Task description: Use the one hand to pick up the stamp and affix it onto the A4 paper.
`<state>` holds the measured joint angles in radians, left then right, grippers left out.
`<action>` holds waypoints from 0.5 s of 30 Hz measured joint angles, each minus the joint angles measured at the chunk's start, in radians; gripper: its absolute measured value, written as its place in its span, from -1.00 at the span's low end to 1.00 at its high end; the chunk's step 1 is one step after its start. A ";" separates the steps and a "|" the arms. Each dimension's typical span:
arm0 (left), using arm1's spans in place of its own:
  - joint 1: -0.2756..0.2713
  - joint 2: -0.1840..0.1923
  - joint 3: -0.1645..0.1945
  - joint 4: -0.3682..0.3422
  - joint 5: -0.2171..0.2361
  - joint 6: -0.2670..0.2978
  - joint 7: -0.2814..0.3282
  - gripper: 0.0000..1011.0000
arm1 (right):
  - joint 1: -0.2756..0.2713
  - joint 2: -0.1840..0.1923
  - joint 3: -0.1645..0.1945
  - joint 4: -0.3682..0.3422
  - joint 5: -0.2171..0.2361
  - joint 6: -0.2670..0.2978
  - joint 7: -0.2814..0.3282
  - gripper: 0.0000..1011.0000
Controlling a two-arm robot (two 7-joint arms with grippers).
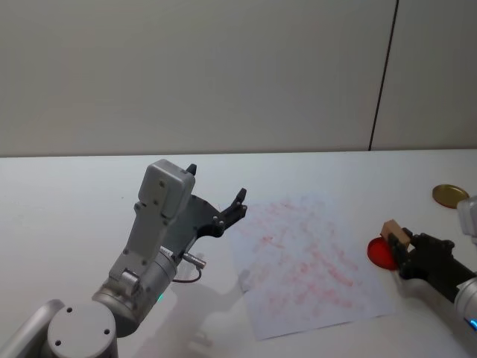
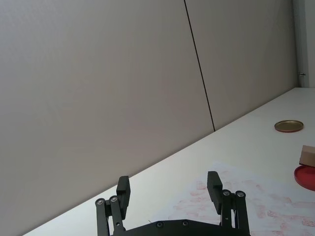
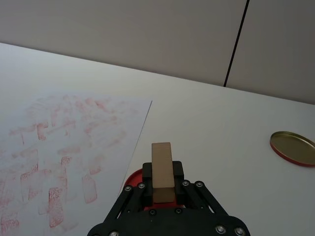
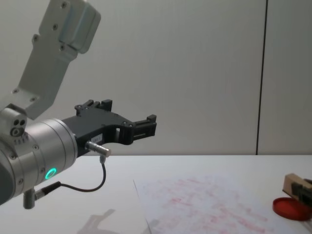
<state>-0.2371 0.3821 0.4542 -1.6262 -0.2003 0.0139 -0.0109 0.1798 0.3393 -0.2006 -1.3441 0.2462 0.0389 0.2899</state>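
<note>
The stamp (image 3: 162,169), a small tan wooden block, is held roughly level, with my right gripper (image 3: 162,186) shut on it. It is at the table's right side, over the red ink pad (image 1: 379,253); I cannot tell whether it touches the pad. The A4 paper (image 1: 305,261), a white sheet covered with faint red marks, lies in the middle of the table just left of the pad. In the chest view the stamp (image 4: 294,184) shows just above the pad (image 4: 288,206). My left gripper (image 1: 216,184) hangs open and empty in the air, above the paper's left edge.
A round gold lid (image 1: 450,195) lies on the table at the far right, behind the ink pad. The white table (image 1: 74,201) runs back to a plain wall. The left arm's silver body with a green light (image 4: 50,172) takes up the near left.
</note>
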 joint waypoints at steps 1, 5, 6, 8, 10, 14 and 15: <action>0.000 0.000 0.000 0.000 0.000 0.000 0.000 0.96 | 0.002 -0.001 -0.001 0.005 -0.002 0.001 0.001 -0.57; 0.000 0.000 0.000 0.000 0.000 0.000 0.000 0.96 | 0.006 -0.004 -0.004 0.018 -0.007 0.004 0.002 -0.56; 0.000 0.000 0.000 0.000 0.000 0.000 0.000 0.96 | 0.007 -0.005 -0.004 0.020 -0.008 0.005 0.002 -0.56; 0.000 0.000 0.000 0.000 0.000 0.000 0.000 0.96 | 0.010 -0.006 -0.005 0.027 -0.011 0.008 0.002 -0.57; 0.000 0.000 0.000 0.000 0.000 0.000 0.000 0.96 | 0.012 -0.007 -0.006 0.031 -0.012 0.009 0.003 -0.57; 0.000 0.000 0.000 0.000 0.000 0.000 0.000 0.96 | 0.017 -0.010 -0.007 0.043 -0.017 0.014 0.003 -0.54; 0.000 0.000 0.000 0.000 0.000 0.000 0.000 0.96 | 0.018 -0.010 -0.007 0.044 -0.018 0.015 0.004 -0.52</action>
<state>-0.2371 0.3821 0.4542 -1.6262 -0.2003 0.0139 -0.0109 0.1979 0.3295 -0.2072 -1.3000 0.2283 0.0544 0.2935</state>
